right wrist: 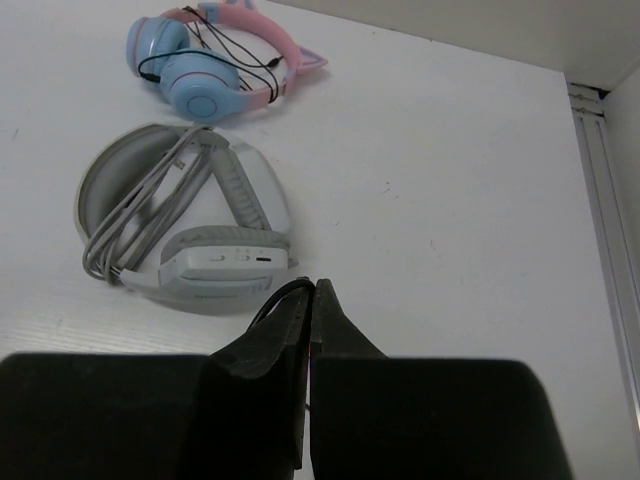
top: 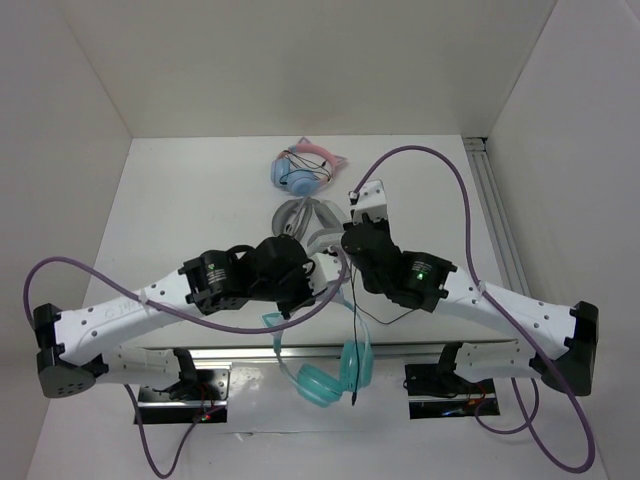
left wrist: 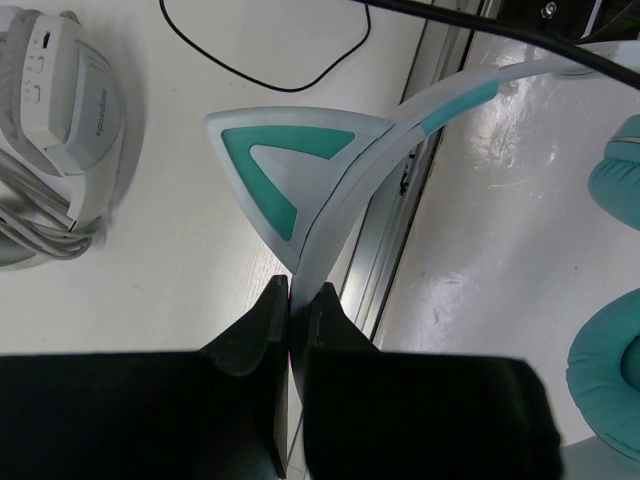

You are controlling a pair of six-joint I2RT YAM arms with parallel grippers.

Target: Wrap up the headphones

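Left gripper (left wrist: 297,292) first: fingers narrow, clamped on the white headband (left wrist: 352,185) of the headphones (top: 322,382), just below a cat ear (left wrist: 285,160). Grip looks edge-on and thin, so I'd judge slip the main risk.

Headphones sit at the near edge, between the two arm bases. The teal ear cups (left wrist: 612,400) are toward the camera in the top view, beyond the aluminium rail (left wrist: 395,225). Can't tell whether the cups rest on the surface or hang.

Cable (left wrist: 290,87) runs loose across the table (right wrist: 450,200) in a slack loop, then up toward the right arm.

Right gripper (right wrist: 312,285): fingers nearly together, a black loop coming out at the tips. Looks like it's pinching the cable, but contact itself is hidden.

Behind it: grey-white headphones (right wrist: 225,265) just beside the fingertips, blue-and-pink headphones (right wrist: 200,85) further back. Neither is ours.

Step in hand, as I read it: start winding the cable round the band.
- left holds rigid as the anchor, no rotation
- right takes up slack before circling, light tension only
- wind near the clamped end, turns side by side
- route clear of the rail and the grey-white set
- watch the purple arm hose (top: 440,165), it arcs over the work zone
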